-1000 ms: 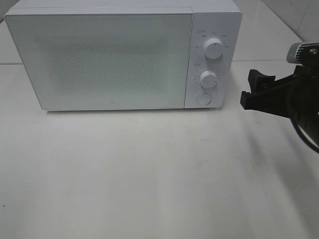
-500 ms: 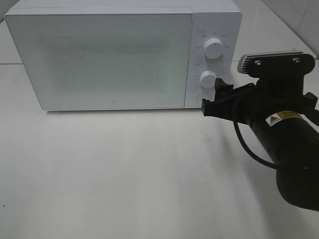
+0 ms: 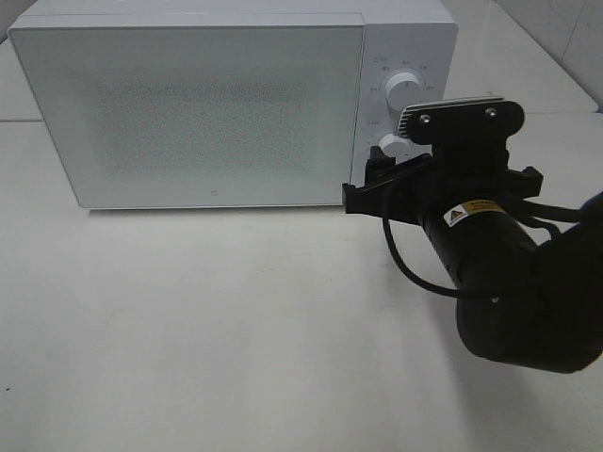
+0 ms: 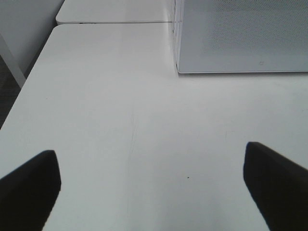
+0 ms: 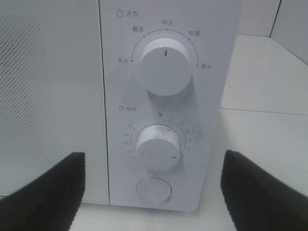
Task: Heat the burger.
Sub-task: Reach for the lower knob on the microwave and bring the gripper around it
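Jaws wide and empty, my right gripper (image 5: pixel 151 166) faces the round white push-button (image 5: pixel 154 190). If it drifts high, I judge a finger could nudge the white timer dial (image 5: pixel 158 147) just above. My arm reaches level toward the white box-shaped microwave oven (image 3: pixel 207 104), door shut. My left gripper (image 4: pixel 149 163) gapes empty. The burger is unseen.

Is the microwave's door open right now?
No, the door is shut, lying flush with the control panel beside it.
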You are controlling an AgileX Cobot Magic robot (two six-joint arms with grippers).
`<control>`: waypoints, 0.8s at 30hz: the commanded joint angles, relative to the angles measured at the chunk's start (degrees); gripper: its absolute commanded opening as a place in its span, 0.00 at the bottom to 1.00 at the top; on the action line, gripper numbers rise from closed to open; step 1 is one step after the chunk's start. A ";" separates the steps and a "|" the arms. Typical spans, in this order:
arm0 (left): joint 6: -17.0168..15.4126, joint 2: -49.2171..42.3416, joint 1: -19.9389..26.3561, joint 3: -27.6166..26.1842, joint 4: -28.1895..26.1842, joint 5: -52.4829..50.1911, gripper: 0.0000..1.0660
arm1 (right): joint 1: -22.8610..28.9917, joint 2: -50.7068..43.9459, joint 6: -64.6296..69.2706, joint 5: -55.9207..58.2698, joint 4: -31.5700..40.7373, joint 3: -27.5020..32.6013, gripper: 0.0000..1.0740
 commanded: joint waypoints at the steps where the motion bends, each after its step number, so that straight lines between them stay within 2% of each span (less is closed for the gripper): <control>1: -0.17 -1.49 0.00 0.11 -0.06 -0.06 0.92 | -1.78 2.06 1.43 -2.23 -2.92 -2.18 0.70; 15: -0.17 -1.49 0.00 0.11 -0.06 -0.06 0.92 | -6.30 8.65 2.41 1.55 -4.07 -9.97 0.70; 24: -0.17 -1.49 0.00 0.11 -0.06 -0.06 0.92 | -7.22 12.66 2.58 2.52 -4.58 -14.27 0.70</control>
